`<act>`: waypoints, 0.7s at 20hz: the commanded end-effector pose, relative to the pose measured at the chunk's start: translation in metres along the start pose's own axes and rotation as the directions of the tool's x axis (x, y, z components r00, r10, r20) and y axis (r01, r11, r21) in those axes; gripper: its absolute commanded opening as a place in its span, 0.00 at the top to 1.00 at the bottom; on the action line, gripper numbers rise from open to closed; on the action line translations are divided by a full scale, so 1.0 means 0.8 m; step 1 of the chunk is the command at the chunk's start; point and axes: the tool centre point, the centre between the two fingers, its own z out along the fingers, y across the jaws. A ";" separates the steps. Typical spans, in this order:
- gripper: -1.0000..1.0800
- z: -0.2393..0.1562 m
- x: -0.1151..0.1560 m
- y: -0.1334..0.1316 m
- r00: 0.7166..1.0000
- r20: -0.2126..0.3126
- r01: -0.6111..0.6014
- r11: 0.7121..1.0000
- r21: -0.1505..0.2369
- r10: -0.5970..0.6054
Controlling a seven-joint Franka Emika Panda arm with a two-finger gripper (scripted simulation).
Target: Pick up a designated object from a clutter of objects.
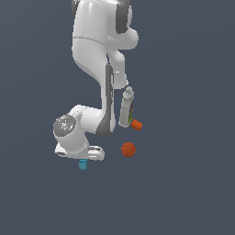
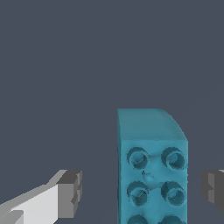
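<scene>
We've got the gripper (image 2: pixel 141 189) spread wide over the teal brick (image 2: pixel 152 168), nothing pinched yet. In the exterior view the brick (image 1: pixel 83 165) sits just under the hand, left of the orange ball (image 1: pixel 128 149) and nearer than the bottle (image 1: pixel 126 108). The brick's off-centre btwn the fingers (image 2: pixel 69 193), closer to one, so we'd centre first, then drop and squeeze its long sides.

Teal brick (image 2: pixel 152 168) matt plastic, studded; orange ball (image 1: pixel 128 149) matt; arm (image 1: pixel 94 46) glossy white
</scene>
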 end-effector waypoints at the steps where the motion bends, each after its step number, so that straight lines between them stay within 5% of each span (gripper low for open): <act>1: 0.04 0.003 0.002 0.000 1.000 -0.002 0.000 1.000 0.000 0.000; 2: 0.04 0.003 0.002 0.000 1.000 -0.002 0.000 1.000 0.000 0.000; 3: 1.00 0.003 0.002 0.000 1.000 -0.002 0.000 1.000 0.000 0.000; 14: 1.00 0.003 0.001 0.000 1.000 -0.001 0.000 1.000 0.000 0.000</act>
